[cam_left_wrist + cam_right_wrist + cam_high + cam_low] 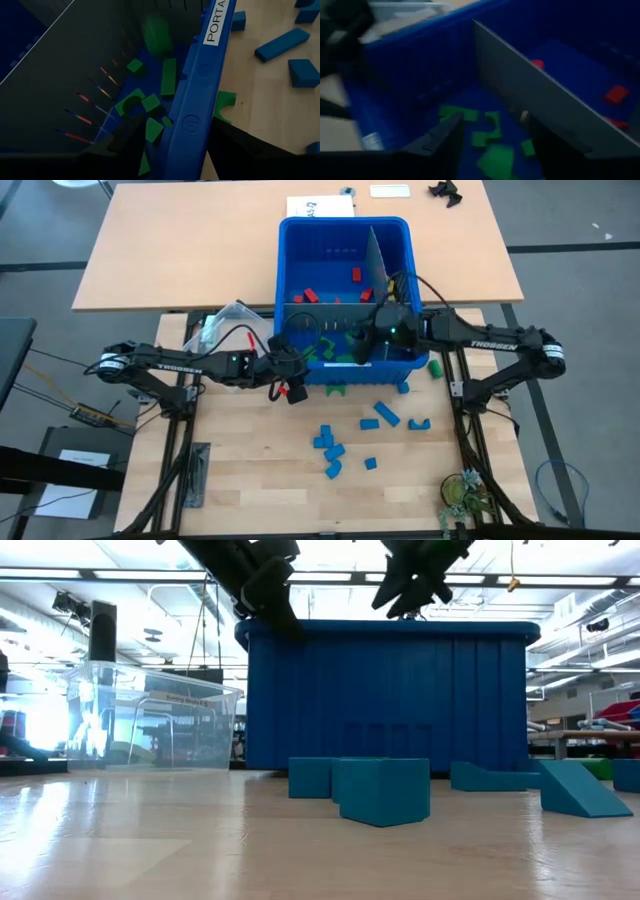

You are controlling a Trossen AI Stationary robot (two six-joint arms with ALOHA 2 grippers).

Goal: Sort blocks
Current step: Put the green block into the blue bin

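A large blue bin (345, 230) with grey dividers (540, 95) stands at the middle of the table. Green blocks (150, 105) lie in its near compartment and red blocks (320, 280) in a far one. My right gripper (495, 145) hangs open over the green compartment. A blurred green block (497, 160) shows below and between its fingers, apart from them. My left gripper (175, 150) hovers open over the bin's near rim (200, 85) by the left corner, one finger on each side of the wall, holding nothing. Several blue blocks (345, 440) lie on the table.
A clear plastic tub (150, 725) stands left of the bin. One green block (225, 105) lies on the table against the bin's near wall, another (435, 367) by its right corner. Bare wood stretches along the table's near edge. A small plant (462, 492) stands at the near right.
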